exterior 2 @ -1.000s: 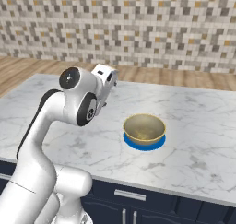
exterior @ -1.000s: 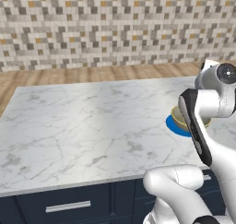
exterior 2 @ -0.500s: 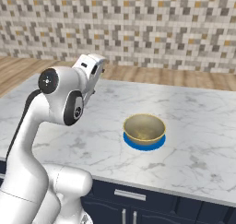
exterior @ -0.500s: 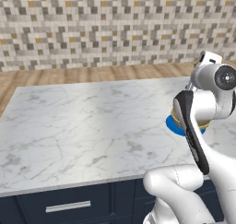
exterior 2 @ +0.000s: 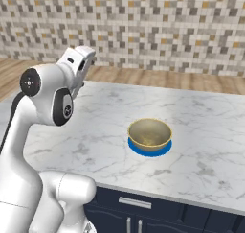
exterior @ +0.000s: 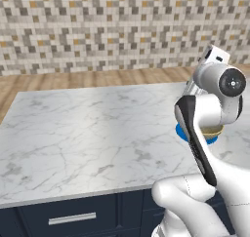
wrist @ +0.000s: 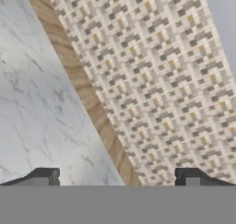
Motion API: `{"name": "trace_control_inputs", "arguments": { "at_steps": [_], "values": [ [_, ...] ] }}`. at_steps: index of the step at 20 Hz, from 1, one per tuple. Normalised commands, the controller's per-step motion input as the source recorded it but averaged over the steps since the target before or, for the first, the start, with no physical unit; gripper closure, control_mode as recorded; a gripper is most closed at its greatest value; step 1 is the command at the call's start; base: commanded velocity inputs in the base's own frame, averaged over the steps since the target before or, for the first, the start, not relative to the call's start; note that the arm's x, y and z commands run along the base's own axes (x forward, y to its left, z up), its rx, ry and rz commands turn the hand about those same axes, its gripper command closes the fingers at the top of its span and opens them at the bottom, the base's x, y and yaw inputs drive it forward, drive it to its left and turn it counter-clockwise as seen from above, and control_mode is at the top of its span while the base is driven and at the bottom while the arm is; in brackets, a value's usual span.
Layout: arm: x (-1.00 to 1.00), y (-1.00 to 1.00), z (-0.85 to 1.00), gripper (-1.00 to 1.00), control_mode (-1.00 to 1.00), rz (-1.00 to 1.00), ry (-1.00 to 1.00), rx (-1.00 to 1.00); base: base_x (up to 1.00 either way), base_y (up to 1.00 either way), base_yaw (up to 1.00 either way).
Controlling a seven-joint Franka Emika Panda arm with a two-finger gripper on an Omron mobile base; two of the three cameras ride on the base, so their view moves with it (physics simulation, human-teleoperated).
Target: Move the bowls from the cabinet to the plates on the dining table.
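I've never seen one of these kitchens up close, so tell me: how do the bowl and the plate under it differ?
The bowl is tan with a speckled yellowish inside, while the plate is bright blue. The bowl is deep and rises up; the plate lies flat on the marble table. The bowl sits on top, and the plate shows as a blue ring around its base. The plate is slightly wider than the bowl. Both are round.

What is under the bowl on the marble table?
The bowl sits on a blue plate, which shows as a ring around its base. The plate's middle is covered by the bowl.
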Motion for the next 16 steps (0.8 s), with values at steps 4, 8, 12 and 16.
{"name": "trace_control_inputs", "arguments": {
  "at_steps": [4,8,12,16],
  "values": [
    [-0.19,0.33,0.26,-1.0,-1.0,0.03,0.0,0.1,0.0,0.0,0.0],
    [-0.16,0.18,0.32,-1.0,-1.0,0.01,0.14,0.15,0.0,0.0,0.0],
    [-0.15,0.1,0.28,-1.0,-1.0,0.01,0.15,0.16,0.0,0.0,0.0],
    [-0.2,0.1,0.07,-1.0,-1.0,0.02,0.11,0.12,0.0,0.0,0.0]
  ]
}}
